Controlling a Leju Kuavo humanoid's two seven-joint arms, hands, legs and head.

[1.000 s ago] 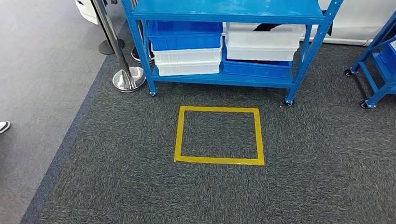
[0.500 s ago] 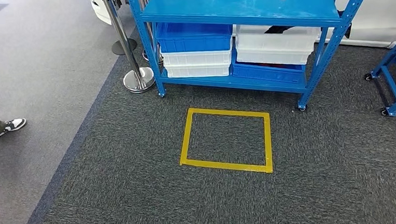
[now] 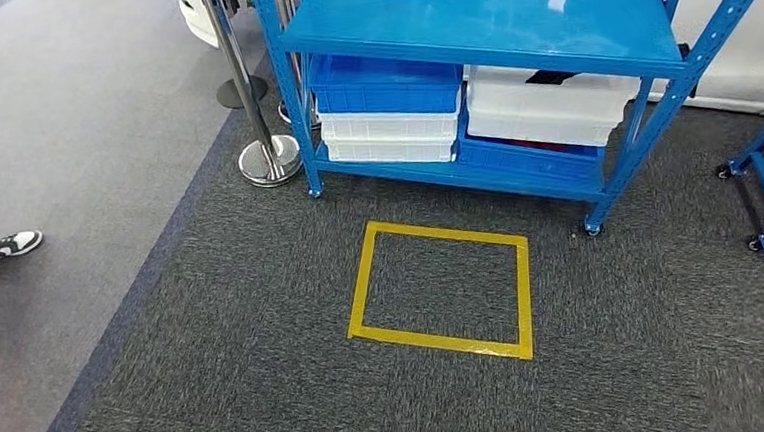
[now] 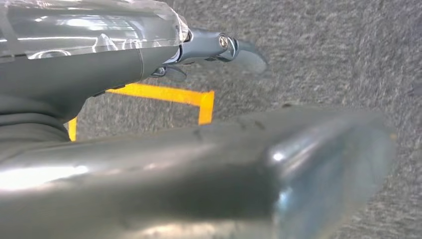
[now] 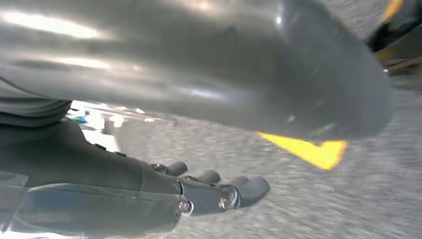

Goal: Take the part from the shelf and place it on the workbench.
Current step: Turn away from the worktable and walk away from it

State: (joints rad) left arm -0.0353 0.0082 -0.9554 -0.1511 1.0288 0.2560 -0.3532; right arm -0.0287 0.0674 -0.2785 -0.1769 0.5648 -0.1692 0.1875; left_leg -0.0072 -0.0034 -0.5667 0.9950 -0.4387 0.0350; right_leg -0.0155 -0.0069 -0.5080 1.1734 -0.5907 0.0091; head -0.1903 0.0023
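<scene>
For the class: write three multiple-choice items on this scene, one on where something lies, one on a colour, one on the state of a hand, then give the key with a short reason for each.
1. Where is the yellow tape square?
A. On the shelf's top board
B. On the dark carpet in front of the blue shelf
C. Around the stanchion base

2. What colour is the top bin of the left-hand stack on the lower shelf?
A. Blue
B. Red
C. Green

3. What is the right hand doing?
A. Gripping a white bin
B. Pinching a strip of tape
C. Holding nothing, fingers stretched out

Key: 1 B, the head view shows the square on the carpet before the shelf. 2 A, a blue bin sits on white ones. 3 C, the right wrist view shows nothing but floor beyond the fingers.
</scene>
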